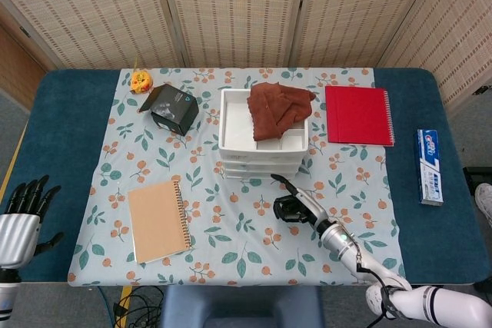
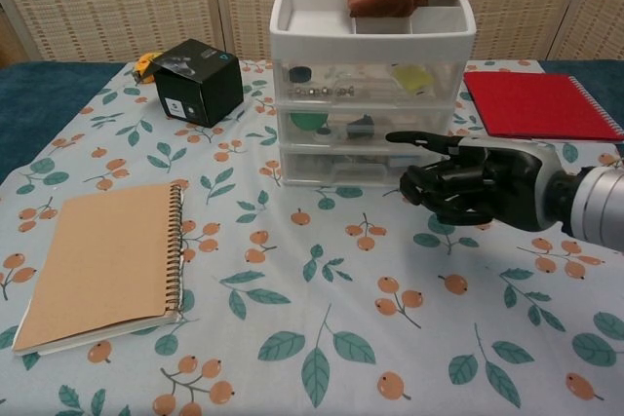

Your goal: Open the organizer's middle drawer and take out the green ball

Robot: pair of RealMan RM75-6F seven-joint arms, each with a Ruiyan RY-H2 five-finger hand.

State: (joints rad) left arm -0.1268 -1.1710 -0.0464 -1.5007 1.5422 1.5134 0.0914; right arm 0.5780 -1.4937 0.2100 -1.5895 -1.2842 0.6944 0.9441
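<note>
Organizer (image 2: 370,85): white frame, clear drawers; green ball (image 2: 312,122) visible in the middle drawer.
Cloth (image 1: 277,107) on top: rust brown.
Tablecloth (image 1: 231,213): pale blue with orange berries and green leaves.
Table (image 1: 61,128): dark teal.
2 notebooks: tan (image 1: 157,220) and red (image 1: 358,114).
Box (image 1: 173,109): black.
Toothpaste box (image 1: 430,167): blue and white.
Right hand (image 2: 468,182): black.

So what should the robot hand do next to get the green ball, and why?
Probably reach the right hand a bit further forward to the front of the middle drawer and hook a finger on it. The drawer looks closed, the green ball sits inside at its left, and one finger already points toward the organizer.
</note>
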